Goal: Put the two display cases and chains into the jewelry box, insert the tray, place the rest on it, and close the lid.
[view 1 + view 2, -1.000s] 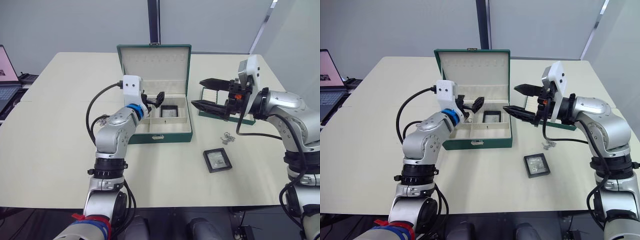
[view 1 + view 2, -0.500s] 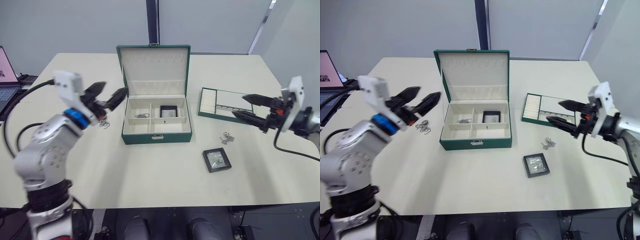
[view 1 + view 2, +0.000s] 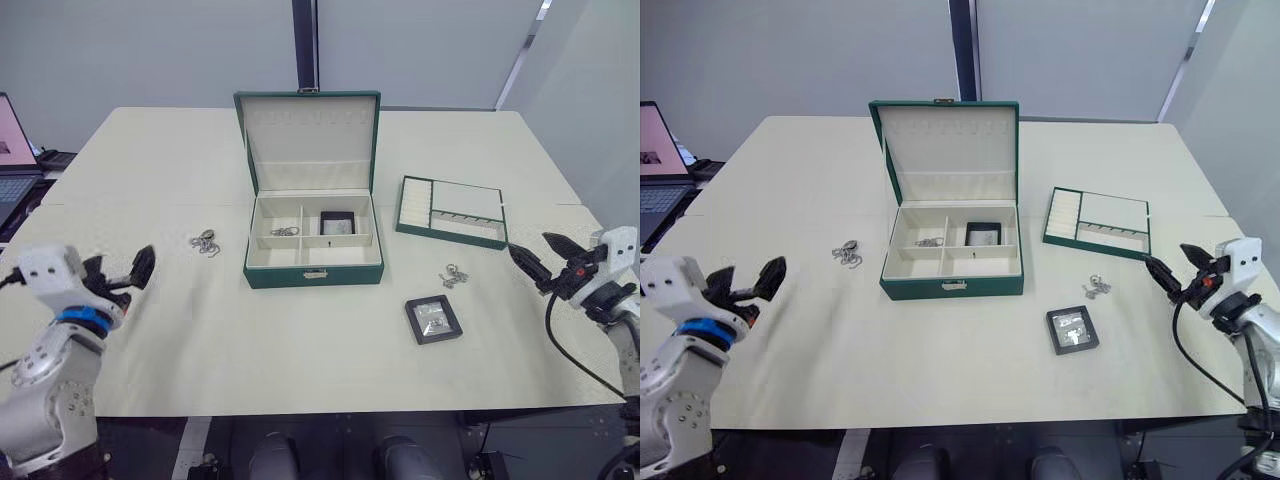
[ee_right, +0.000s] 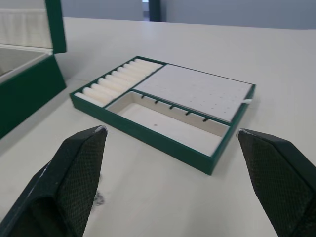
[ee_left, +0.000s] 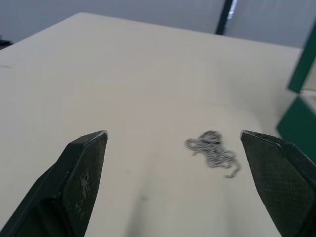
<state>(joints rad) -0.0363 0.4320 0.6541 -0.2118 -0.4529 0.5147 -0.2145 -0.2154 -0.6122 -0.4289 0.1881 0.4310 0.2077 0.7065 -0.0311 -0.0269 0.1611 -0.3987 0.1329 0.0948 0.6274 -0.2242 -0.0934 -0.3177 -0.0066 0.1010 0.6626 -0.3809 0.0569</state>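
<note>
Both arms have pulled back from the middle of the counter (image 3: 300,330) since a second ago, when the left gripper reached into the jewelry box and the right one hung beside the tray.

From the head camera, the left gripper (image 3: 120,277) now sits low at the near left corner and the right gripper (image 3: 545,258) at the near right edge, each with its fingers spread wide and nothing between them. The jewelry box (image 3: 313,232) stands mid-counter with its lid (image 3: 310,138) raised upright. One display case (image 3: 338,222) lies in the box's back right compartment, and a chain (image 3: 283,231) in the back left one. The second display case (image 3: 434,319) lies on the counter in front and to the right of the box. A second chain (image 3: 205,242) lies to the box's left. The tray (image 3: 452,211) rests to the right of the box, with the loose silver pieces (image 3: 455,274) in front of it.

Along the left wrist, the parted fingers (image 5: 74,177) frame the chain on bare counter.

Along the right wrist, the parted fingers (image 4: 74,173) frame the tray, its ribbed slots towards the box.
</note>
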